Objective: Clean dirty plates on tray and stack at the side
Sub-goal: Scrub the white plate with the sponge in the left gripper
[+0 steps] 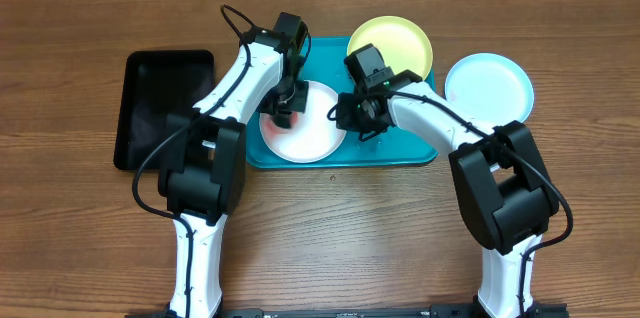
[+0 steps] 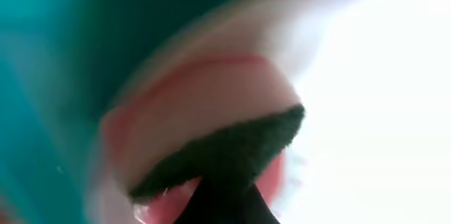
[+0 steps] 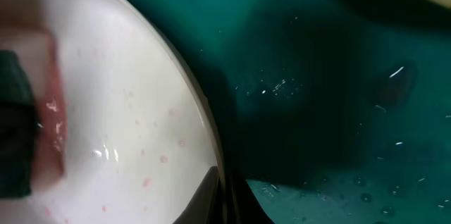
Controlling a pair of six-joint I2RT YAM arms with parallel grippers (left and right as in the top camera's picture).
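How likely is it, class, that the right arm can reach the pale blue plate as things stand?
Probably yes: the pale blue plate lies uncovered beside the right arm. But the right gripper seems to hold the white plate by its rim and must let go first.

Black tray (image 1: 150,98) (wooden table (image 1: 330,238)), pink sponge (image 2: 211,104)
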